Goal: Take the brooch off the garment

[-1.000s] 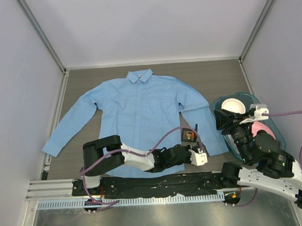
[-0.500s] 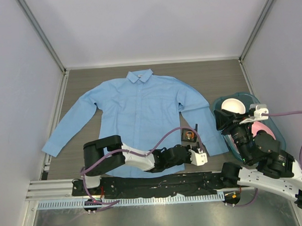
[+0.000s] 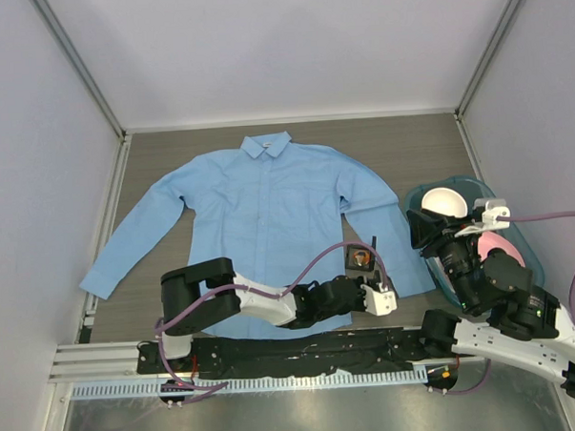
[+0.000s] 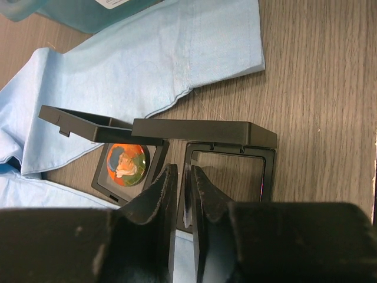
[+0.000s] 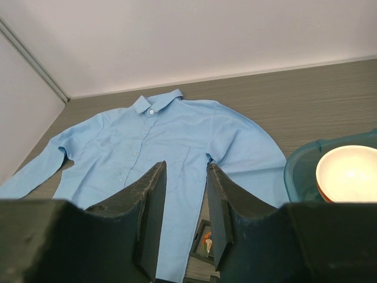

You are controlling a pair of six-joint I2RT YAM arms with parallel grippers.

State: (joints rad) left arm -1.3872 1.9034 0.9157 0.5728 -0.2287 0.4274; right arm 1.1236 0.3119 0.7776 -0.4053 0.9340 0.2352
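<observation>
A round orange-and-green brooch [image 4: 125,164] is seen low-left in an open black plastic case [image 4: 203,131], just left of the left gripper [image 4: 181,177], which is at the frame of the empty case beside it.

Bright, even overhead light, soft shadows, sharp top view, blurred dark foreground in both wrist views

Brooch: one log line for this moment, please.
brooch in open black box, off shirt | left gripper at other, empty box, grip unclear | right gripper open
</observation>
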